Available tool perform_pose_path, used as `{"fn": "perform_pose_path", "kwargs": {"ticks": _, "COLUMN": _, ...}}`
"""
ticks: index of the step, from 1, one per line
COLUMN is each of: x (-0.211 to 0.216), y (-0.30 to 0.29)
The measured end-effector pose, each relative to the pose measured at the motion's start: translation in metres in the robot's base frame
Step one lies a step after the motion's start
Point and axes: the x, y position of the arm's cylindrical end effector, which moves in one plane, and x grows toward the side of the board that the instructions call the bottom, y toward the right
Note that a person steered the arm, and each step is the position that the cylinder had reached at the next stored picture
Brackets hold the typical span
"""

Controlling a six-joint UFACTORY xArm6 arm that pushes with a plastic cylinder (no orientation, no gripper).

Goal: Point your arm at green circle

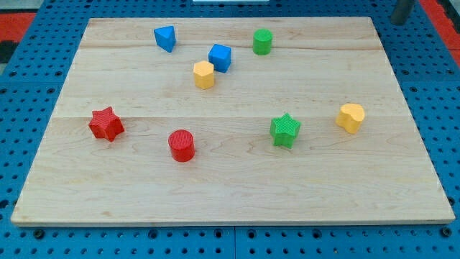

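The green circle point(262, 41), a short green cylinder, stands near the top edge of the wooden board point(230, 187), a little right of the middle. My tip point(398, 21) shows at the view's top right corner, just beyond the board's right edge. It is far to the right of the green circle and touches no block.
A blue cube point(220, 57) and a yellow hexagon point(204, 74) sit left of and below the green circle. A blue triangle point(165, 37) is further left. A green star point(285, 129), a yellow block point(351, 117), a red circle point(182, 144) and a red star point(106, 124) lie lower.
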Motion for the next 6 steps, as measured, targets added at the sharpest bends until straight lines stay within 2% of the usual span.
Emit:
{"fn": "perform_pose_path", "kwargs": {"ticks": 1, "x": 0.006, "y": -0.029}}
{"fn": "perform_pose_path", "kwargs": {"ticks": 2, "x": 0.052, "y": -0.107}}
{"fn": "perform_pose_path", "kwargs": {"ticks": 3, "x": 0.064, "y": -0.149}}
{"fn": "perform_pose_path", "kwargs": {"ticks": 4, "x": 0.085, "y": -0.231}}
{"fn": "perform_pose_path", "kwargs": {"ticks": 5, "x": 0.089, "y": -0.294}}
{"fn": "perform_pose_path", "kwargs": {"ticks": 6, "x": 0.075, "y": -0.286}}
